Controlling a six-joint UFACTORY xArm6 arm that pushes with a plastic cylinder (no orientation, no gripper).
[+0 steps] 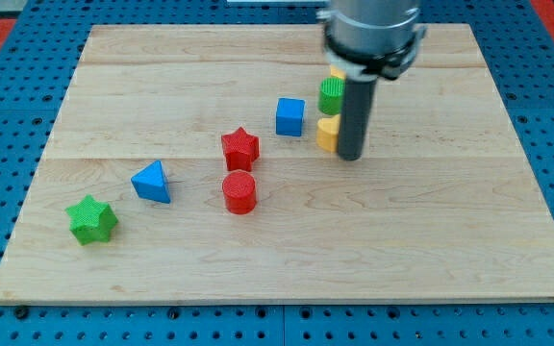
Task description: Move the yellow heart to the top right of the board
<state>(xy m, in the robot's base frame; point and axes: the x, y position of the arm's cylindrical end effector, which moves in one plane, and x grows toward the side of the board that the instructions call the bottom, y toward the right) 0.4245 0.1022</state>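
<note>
The yellow heart [326, 135] lies right of the board's middle, partly hidden behind the rod. My tip [351, 157] rests on the board just right of and slightly below the yellow heart, touching or nearly touching it. A green cylinder [331, 94] stands directly above the heart. Another yellow block [336, 73] peeks out above the green cylinder, mostly hidden by the arm; its shape cannot be made out.
A blue cube [290, 116] sits left of the heart. A red star [240, 148] and a red cylinder [240, 192] lie near the middle. A blue triangle [152, 182] and a green star [91, 220] lie at the lower left. The wooden board [450, 240] sits on a blue surface.
</note>
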